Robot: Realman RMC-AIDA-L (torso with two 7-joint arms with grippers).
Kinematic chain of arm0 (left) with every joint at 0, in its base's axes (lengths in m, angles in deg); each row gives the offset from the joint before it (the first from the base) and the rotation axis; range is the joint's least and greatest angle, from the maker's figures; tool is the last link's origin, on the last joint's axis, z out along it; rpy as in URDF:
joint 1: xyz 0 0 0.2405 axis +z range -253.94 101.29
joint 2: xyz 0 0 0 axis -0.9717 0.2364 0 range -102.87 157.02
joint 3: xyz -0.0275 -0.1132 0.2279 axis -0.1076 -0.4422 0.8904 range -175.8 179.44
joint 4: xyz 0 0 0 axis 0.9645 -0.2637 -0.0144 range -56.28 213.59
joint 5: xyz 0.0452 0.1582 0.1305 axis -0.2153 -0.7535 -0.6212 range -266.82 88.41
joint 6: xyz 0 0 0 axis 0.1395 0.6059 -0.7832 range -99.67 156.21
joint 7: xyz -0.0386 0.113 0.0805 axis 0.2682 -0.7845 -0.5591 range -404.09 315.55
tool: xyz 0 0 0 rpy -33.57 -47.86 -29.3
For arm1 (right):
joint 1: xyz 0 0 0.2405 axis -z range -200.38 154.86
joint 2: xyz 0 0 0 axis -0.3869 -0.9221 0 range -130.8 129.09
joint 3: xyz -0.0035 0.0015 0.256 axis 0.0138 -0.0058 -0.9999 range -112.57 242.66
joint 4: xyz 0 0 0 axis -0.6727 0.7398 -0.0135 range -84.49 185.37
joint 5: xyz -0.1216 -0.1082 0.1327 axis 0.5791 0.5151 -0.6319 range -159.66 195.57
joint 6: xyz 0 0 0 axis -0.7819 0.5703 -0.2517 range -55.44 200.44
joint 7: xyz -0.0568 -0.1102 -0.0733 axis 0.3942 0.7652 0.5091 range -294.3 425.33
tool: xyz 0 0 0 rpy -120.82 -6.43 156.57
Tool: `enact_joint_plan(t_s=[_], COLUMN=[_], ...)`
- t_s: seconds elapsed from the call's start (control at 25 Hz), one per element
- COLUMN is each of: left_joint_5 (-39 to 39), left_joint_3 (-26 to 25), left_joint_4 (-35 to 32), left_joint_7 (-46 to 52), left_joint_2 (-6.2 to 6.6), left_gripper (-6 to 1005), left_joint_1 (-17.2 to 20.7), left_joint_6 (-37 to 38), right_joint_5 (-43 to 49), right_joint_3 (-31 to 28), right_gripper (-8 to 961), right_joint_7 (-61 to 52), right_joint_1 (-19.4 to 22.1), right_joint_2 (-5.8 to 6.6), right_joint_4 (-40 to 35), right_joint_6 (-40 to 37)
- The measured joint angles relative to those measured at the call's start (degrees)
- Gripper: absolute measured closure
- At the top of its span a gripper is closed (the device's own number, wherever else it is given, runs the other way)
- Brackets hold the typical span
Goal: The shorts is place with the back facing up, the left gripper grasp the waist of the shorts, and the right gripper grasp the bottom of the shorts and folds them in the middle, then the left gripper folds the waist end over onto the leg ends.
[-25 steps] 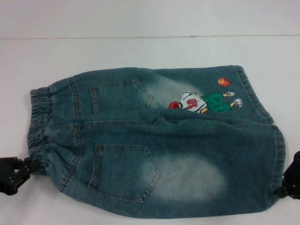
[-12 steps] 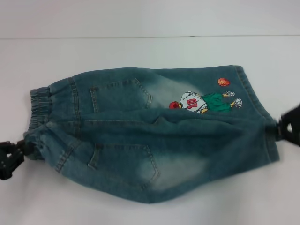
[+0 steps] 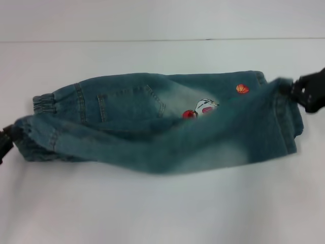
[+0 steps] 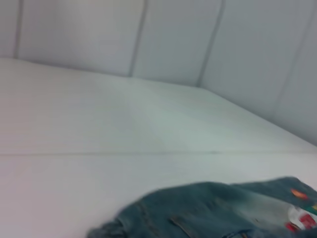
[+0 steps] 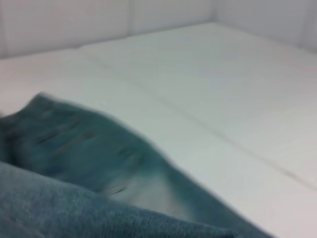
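The blue denim shorts (image 3: 152,122) lie across the white table, waist to the left and leg ends to the right, with a back pocket and a cartoon print showing. Their near half is lifted and drawn over the far half. My left gripper (image 3: 4,140) is at the left edge of the head view, shut on the near waist corner. At the right edge my right gripper (image 3: 304,91) is shut on the near leg hem, raised over the far leg. Denim fills the low part of the left wrist view (image 4: 213,210) and the right wrist view (image 5: 74,163).
The white table (image 3: 162,203) spreads wide around the shorts. A pale wall (image 3: 162,18) runs behind its far edge.
Both grippers have lifted the near edge of the shorts and carried it away from me, over the far half. The lower back pocket and most of the cartoon print are now covered.
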Motion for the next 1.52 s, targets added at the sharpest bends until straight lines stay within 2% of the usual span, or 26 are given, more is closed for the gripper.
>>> enact_joint_plan(t_s=[0.12, 0.4, 0.52, 0.76, 1.08, 1.32, 1.52], left_joint_5=[0.3, -0.38, -0.41, -0.45, -0.47, -0.08, 0.22], left_joint_3=[0.33, 3.9, 7.8, 10.19, 13.5, 15.69, 15.94], left_joint_4=[0.05, 0.9, 1.21, 1.7, 3.67, 3.69, 3.53], left_joint_7=[1.86, 7.22, 9.89, 10.6, 10.59, 10.13, 10.09], left_joint_2=[0.01, 0.16, 0.16, 0.17, 0.2, 0.11, 0.08], left_gripper=[819, 813, 810, 806, 799, 794, 790], left_joint_1=[-1.16, -3.74, -5.16, -6.74, -8.14, -8.14, -8.14], left_joint_6=[-2.77, -10.69, -16.26, -20.69, -27.01, -27.22, -27.51], right_joint_5=[-2.05, -4.41, -4.08, -3.86, -3.87, -3.9, -3.79], right_joint_3=[0.3, 0.55, 2.18, 6.4, 8.91, 10.02, 11.65], right_gripper=[917, 943, 943, 942, 937, 933, 785], right_joint_7=[-0.72, -0.73, -0.74, -0.81, -0.76, -1.8, -1.42], right_joint_1=[-0.44, -2.53, -4.06, -6.51, -8.03, -8.21, -7.75], right_joint_2=[0.12, 0.12, 0.24, 0.28, 0.25, 0.39, 0.28], right_joint_4=[2.67, 6.49, 9.19, 14.42, 17.03, 17.18, 16.87], right_joint_6=[6.23, 14.64, 19.31, 28.72, 33.52, 33.64, 33.4])
